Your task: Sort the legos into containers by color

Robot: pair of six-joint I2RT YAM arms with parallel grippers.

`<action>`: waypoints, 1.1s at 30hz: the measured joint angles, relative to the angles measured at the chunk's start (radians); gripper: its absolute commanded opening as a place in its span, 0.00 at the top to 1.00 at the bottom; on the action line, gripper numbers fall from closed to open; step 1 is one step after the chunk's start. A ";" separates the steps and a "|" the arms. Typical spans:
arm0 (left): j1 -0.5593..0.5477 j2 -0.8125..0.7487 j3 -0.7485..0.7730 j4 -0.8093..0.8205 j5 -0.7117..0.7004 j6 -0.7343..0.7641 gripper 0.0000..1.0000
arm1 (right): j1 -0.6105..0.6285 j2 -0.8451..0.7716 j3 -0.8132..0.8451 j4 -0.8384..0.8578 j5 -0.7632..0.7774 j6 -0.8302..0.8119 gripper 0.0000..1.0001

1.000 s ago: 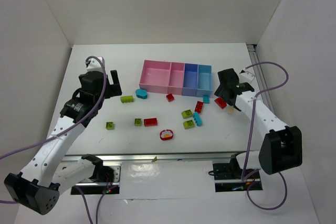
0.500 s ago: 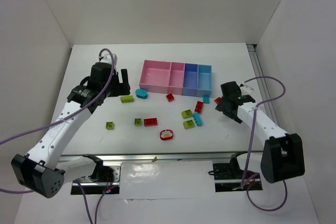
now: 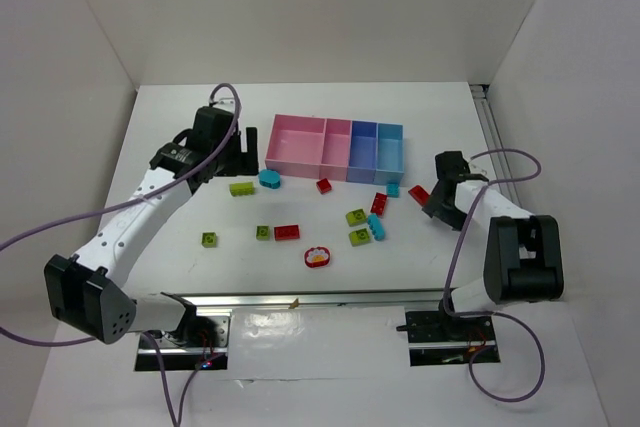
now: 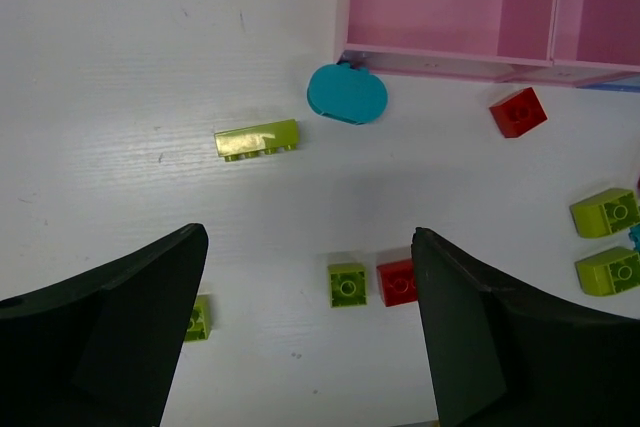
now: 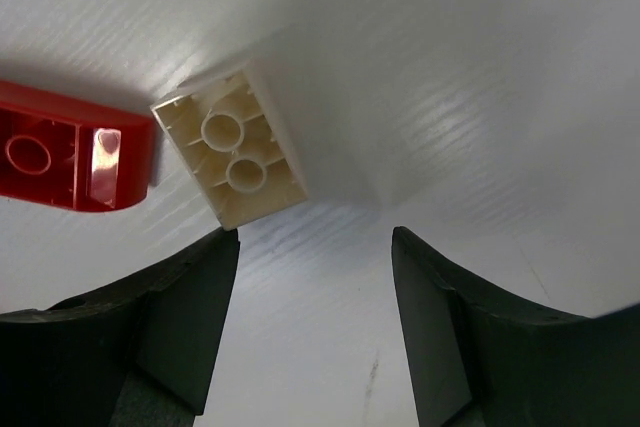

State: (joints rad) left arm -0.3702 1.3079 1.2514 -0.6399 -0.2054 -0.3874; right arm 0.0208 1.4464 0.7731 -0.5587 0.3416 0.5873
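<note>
The containers are a joined row of two pink bins (image 3: pixel 300 142) and two blue bins (image 3: pixel 378 152). Legos lie scattered in front of them: a long lime brick (image 3: pixel 241 188) (image 4: pixel 256 139), a cyan rounded piece (image 3: pixel 269 178) (image 4: pixel 347 93), red bricks (image 3: pixel 324 185) (image 3: pixel 287 232), lime bricks (image 3: pixel 355 216) and a round red-rimmed piece (image 3: pixel 317 257). My left gripper (image 3: pixel 248 152) (image 4: pixel 308 247) hangs open above the table, left of the pink bin (image 4: pixel 440 7). My right gripper (image 3: pixel 433 202) (image 5: pixel 312 247) is low at the table, open and empty. An upturned cream brick (image 5: pixel 240 152) lies just beyond its left fingertip, beside a red brick (image 5: pixel 70 159) (image 3: pixel 419 194).
More legos sit mid-table: cyan bricks (image 3: pixel 376 227) (image 3: pixel 393 189), a red brick (image 3: pixel 379 203), lime bricks (image 3: pixel 263 232) (image 3: pixel 209 239). White walls close in the table on three sides. A metal rail (image 3: pixel 300 299) runs along the near edge.
My left arm has swung forward and right, up to the pink bin's left side. My right arm has dropped to the table by the red brick, and its jaws have narrowed.
</note>
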 measured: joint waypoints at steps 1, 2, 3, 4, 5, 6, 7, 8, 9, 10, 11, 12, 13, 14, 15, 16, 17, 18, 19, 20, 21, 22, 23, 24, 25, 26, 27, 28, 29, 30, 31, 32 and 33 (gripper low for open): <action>0.000 0.007 0.001 0.000 0.001 0.000 0.06 | -0.008 0.008 0.001 0.012 -0.008 -0.012 0.30; 0.000 0.013 0.002 -0.003 0.002 0.000 0.06 | -0.013 0.017 0.002 0.027 -0.014 -0.028 0.29; 0.000 0.019 0.003 -0.004 0.002 0.000 0.06 | -0.017 0.025 0.002 0.040 -0.022 -0.040 0.29; 0.000 0.026 0.003 -0.004 0.002 0.000 0.06 | -0.021 0.037 0.004 0.051 -0.029 -0.054 0.29; 0.000 0.032 0.004 -0.003 0.002 0.000 0.06 | -0.023 0.049 0.008 0.061 -0.036 -0.064 0.28; 0.000 0.038 0.005 -0.005 0.002 0.000 0.06 | -0.026 0.062 0.011 0.071 -0.041 -0.074 0.28; -0.001 0.044 0.007 -0.005 0.003 0.000 0.06 | -0.027 0.074 0.021 0.077 -0.046 -0.084 0.27; -0.002 0.050 0.011 -0.004 0.005 0.000 0.06 | -0.029 0.084 0.030 0.091 -0.048 -0.092 0.27; -0.004 0.055 0.014 -0.004 0.009 0.000 0.06 | -0.031 0.096 0.038 0.104 -0.050 -0.100 0.27; -0.007 0.059 0.017 -0.003 0.010 0.000 0.06 | -0.032 0.105 0.045 0.111 -0.051 -0.106 0.25; -0.010 0.061 0.017 -0.003 0.013 0.000 0.06 | -0.033 0.112 0.052 0.121 -0.050 -0.113 0.25; -0.013 0.063 0.018 -0.004 0.014 0.000 0.06 | -0.034 0.118 0.058 0.126 -0.051 -0.117 0.25; -0.017 0.065 0.018 -0.003 0.015 0.000 0.06 | -0.035 0.126 0.063 0.132 -0.051 -0.125 0.25; -0.021 0.065 0.018 -0.003 0.015 0.000 0.06 | -0.039 0.134 0.069 0.140 -0.051 -0.132 0.27; -0.024 0.066 0.018 -0.004 0.015 0.000 0.06 | -0.042 0.142 0.076 0.147 -0.051 -0.136 0.29; -0.026 0.066 0.018 -0.004 0.016 0.000 0.06 | -0.047 0.151 0.084 0.154 -0.051 -0.140 0.33; -0.027 0.066 0.018 -0.004 0.016 0.000 0.06 | -0.052 0.161 0.092 0.158 -0.052 -0.142 0.44; -0.028 0.066 0.018 -0.004 0.017 0.000 0.06 | -0.055 0.169 0.099 0.166 -0.051 -0.146 0.50; -0.029 0.066 0.018 -0.004 0.017 0.000 0.06 | -0.058 0.175 0.104 0.173 -0.053 -0.148 0.56; -0.029 0.066 0.018 -0.004 0.017 0.000 0.06 | -0.061 0.180 0.108 0.178 -0.053 -0.151 0.59; -0.031 0.066 0.018 -0.004 0.016 0.000 0.05 | -0.062 0.181 0.110 0.180 -0.054 -0.152 0.64; -0.033 0.067 0.019 -0.004 0.014 0.000 0.03 | -0.063 0.181 0.110 0.182 -0.055 -0.152 0.70; -0.034 0.067 0.019 -0.004 0.011 -0.001 0.00 | -0.063 0.179 0.111 0.180 -0.054 -0.151 0.70; -0.034 0.067 0.019 -0.004 0.009 -0.001 0.00 | -0.064 0.178 0.111 0.177 -0.053 -0.151 0.70; -0.035 0.067 0.019 -0.004 0.008 -0.003 0.00 | -0.064 0.172 0.112 0.173 -0.053 -0.151 0.70; -0.035 0.067 0.019 -0.004 0.007 -0.003 0.00 | -0.064 0.163 0.116 0.164 -0.053 -0.152 0.70; -0.035 0.067 0.019 -0.004 0.007 -0.004 0.00 | -0.062 0.146 0.124 0.151 -0.053 -0.152 0.70; -0.035 0.069 0.020 -0.004 0.008 -0.004 0.00 | -0.056 0.123 0.137 0.140 -0.053 -0.154 0.70; -0.035 0.073 0.025 -0.007 0.011 -0.005 0.00 | -0.051 0.098 0.152 0.130 -0.051 -0.156 0.70; -0.035 0.083 0.035 -0.008 0.016 -0.006 0.00 | -0.041 0.071 0.174 0.123 -0.050 -0.158 0.70; -0.035 0.094 0.044 -0.007 0.022 -0.008 0.03 | -0.026 0.049 0.198 0.119 -0.048 -0.159 0.70; -0.035 0.106 0.051 -0.005 0.029 -0.013 0.06 | -0.004 0.032 0.231 0.116 -0.049 -0.159 0.70; -0.035 0.115 0.053 -0.003 0.033 -0.017 0.06 | 0.029 0.022 0.275 0.116 -0.047 -0.159 0.70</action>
State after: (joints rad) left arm -0.4057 1.4231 1.3048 -0.6426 -0.1722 -0.4046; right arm 0.0502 1.4685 1.0477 -0.4427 0.2943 0.4282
